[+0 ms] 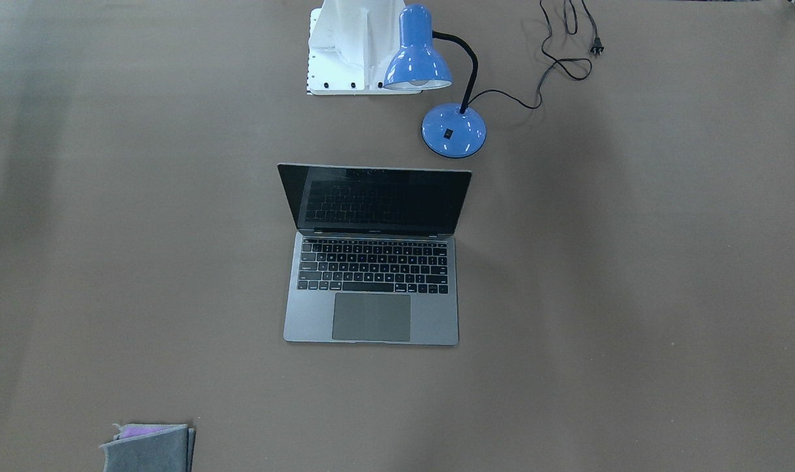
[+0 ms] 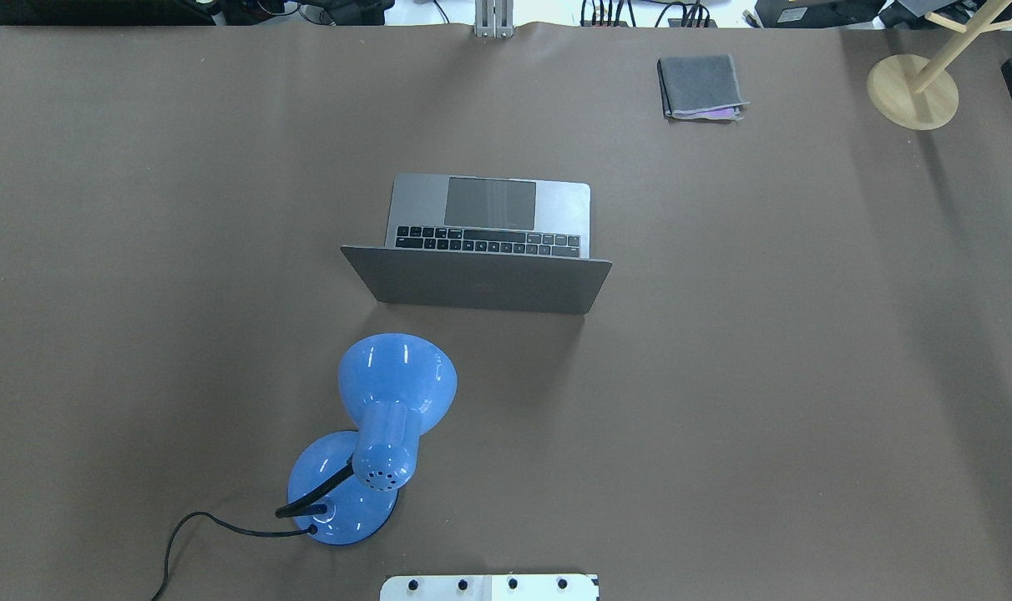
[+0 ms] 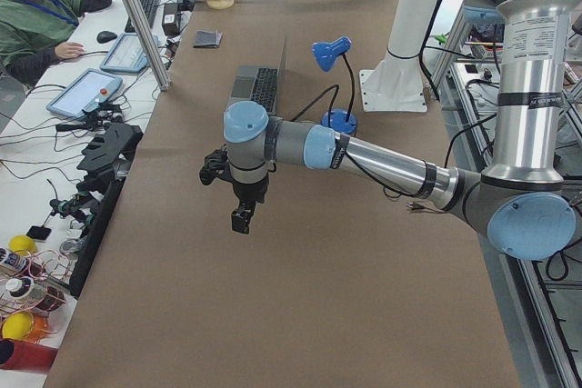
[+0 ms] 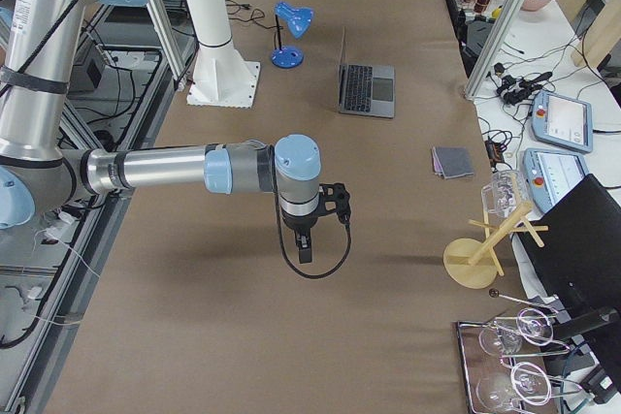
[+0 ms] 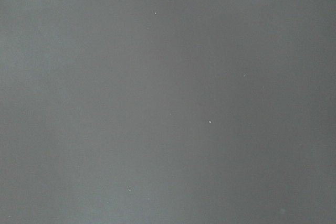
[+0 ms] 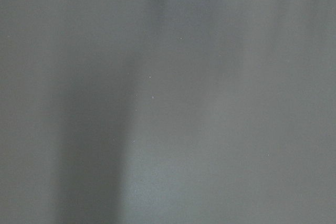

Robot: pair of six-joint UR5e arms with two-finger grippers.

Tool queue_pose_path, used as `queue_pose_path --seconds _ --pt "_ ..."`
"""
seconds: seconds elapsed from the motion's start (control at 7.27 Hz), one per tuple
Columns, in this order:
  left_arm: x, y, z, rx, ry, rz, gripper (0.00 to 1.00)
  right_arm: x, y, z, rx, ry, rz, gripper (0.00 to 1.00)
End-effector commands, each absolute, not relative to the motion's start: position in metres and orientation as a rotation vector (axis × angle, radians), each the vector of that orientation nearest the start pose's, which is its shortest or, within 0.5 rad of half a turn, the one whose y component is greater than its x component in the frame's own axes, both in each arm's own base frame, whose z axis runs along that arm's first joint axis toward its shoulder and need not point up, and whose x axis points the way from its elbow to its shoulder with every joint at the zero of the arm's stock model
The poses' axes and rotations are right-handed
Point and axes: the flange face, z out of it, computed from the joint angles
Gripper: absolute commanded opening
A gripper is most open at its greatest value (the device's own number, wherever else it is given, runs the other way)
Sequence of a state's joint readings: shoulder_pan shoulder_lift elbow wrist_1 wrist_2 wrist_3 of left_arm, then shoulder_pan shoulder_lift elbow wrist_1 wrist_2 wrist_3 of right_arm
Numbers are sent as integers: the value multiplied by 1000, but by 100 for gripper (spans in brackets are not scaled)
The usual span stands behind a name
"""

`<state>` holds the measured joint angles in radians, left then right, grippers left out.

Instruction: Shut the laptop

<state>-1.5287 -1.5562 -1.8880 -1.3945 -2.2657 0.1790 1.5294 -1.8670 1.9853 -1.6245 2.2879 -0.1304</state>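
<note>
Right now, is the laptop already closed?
No, the laptop is open, with its screen standing up behind the keyboard.

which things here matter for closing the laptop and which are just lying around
For the job:
slim space-grey metal laptop, lid open

Just lying about:
blue desk lamp
folded grey cloth
round-based wooden stand

The laptop is space-grey with black keys, the lamp blue, the cloth grey, the table brown.
</note>
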Motion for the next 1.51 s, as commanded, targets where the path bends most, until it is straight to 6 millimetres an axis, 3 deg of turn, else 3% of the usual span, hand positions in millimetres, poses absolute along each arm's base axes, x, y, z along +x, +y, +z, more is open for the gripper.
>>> queue_pose_path --seconds 0.0,0.14,0.41,0.83,0.96,1.38 --pt "-49 -479 531 175 684 259 98 52 -373 590 97 -714 -190 100" --pt "-50 -479 523 190 681 262 98 52 -374 587 102 -713 -189 100" --pt "-49 -486 510 216 682 269 98 53 -391 548 188 -707 -215 100" --pt "-48 -502 488 342 673 314 98 56 -388 555 174 -730 -199 100" --pt "-47 -510 507 431 665 344 98 56 -384 559 166 -730 -198 100" --pt "-40 -509 502 506 763 368 99 56 -395 544 199 -730 -206 100"
